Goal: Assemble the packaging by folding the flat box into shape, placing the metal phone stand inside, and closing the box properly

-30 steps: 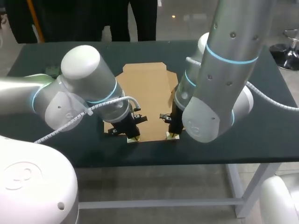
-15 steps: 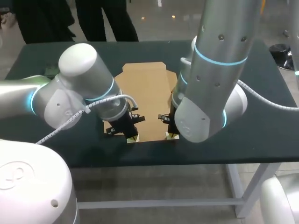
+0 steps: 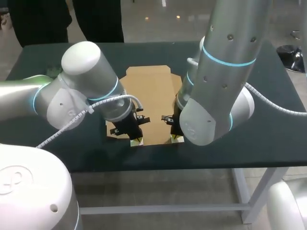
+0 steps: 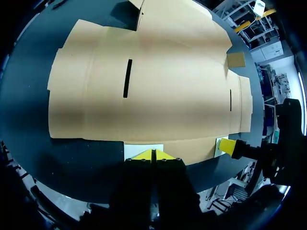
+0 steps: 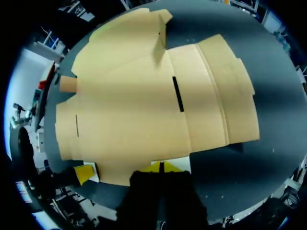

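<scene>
Flat box (image 3: 151, 96) on table (image 3: 273, 124); left tool (image 3: 136, 141), right tool (image 3: 176, 139) closed at edge.

one flat box (image 3: 151, 96), two grippers (image 3: 136, 141) (image 3: 176, 139), one table (image 3: 268, 129)

flat box (image 3: 151, 96) | brown cardboard | unfolded, lying flat | on table (image 3: 283, 139)

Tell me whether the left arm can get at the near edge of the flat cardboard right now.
Probably yes. The left tool sits right at the near edge of the cardboard, tips together, nothing in between; the right tool is further along that edge, closed at it.
</scene>
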Controlling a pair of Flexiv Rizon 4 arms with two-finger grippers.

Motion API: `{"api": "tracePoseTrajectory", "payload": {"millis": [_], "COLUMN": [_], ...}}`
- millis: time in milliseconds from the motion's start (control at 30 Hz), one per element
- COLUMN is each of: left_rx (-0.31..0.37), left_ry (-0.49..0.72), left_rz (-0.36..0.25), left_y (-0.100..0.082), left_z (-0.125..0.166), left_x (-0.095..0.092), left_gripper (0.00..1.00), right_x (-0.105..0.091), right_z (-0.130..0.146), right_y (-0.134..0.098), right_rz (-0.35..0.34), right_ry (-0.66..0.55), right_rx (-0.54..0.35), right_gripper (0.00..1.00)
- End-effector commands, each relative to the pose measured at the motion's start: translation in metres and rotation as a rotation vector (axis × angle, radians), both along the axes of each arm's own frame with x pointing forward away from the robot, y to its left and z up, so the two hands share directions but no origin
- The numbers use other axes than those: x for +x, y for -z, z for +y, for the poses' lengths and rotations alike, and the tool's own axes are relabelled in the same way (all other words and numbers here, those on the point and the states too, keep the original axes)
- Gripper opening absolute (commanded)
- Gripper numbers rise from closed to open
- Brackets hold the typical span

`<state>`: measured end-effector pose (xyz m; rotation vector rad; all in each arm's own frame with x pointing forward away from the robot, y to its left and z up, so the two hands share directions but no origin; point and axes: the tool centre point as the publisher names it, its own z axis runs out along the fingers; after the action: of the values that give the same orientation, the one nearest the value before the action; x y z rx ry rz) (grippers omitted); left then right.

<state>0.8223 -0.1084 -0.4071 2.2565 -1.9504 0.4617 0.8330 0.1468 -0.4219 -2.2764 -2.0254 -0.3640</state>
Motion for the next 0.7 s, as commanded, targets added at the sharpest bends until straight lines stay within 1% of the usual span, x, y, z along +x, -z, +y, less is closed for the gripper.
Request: {"api": "tracePoseTrajectory", "payload": {"millis": [33, 200, 233, 367, 467, 533, 600, 633, 700], "left_rx": [-0.002, 0.002, -0.002, -0.021, -0.026, -0.027, -0.025, -0.028, -0.038], "left_ry": [0.003, 0.006, 0.007, 0.013, 0.01, 0.007, 0.004, 0.002, -0.004], "left_rz": [-0.025, -0.048, -0.054, -0.074, -0.084, -0.089, -0.095, -0.101, -0.116], "left_y": [-0.016, -0.034, -0.037, -0.05, -0.057, -0.06, -0.064, -0.066, -0.07], "left_z": [0.005, 0.01, 0.011, 0.015, 0.017, 0.019, 0.02, 0.02, 0.022], "left_x": [-0.003, -0.002, -0.002, -0.001, 0.0, 0.001, 0.002, 0.002, 0.002], "left_gripper": [0.0, 0.0, 0.0, 0.0, 0.0, 0.16, 0.24, 0.3, 0.38], "right_x": [0.001, 0.005, 0.007, 0.012, 0.014, 0.016, 0.018, 0.02, 0.022], "right_z": [-0.014, -0.026, -0.029, -0.039, -0.046, -0.05, -0.055, -0.058, -0.063], "right_y": [-0.016, -0.034, -0.037, -0.046, -0.052, -0.056, -0.06, -0.062, -0.065], "right_rz": [0.003, -0.013, -0.015, -0.018, -0.022, -0.024, -0.026, -0.026, -0.026], "right_ry": [-0.008, -0.012, -0.007, -0.023, -0.023, -0.025, -0.032, -0.029, -0.033], "right_rx": [0.051, 0.092, 0.095, 0.155, 0.183, 0.194, 0.224, 0.231, 0.253], "right_gripper": [0.0, 0.0, 0.0, 0.0, 0.0, 0.0, 0.0, 0.05, 0.07]}}
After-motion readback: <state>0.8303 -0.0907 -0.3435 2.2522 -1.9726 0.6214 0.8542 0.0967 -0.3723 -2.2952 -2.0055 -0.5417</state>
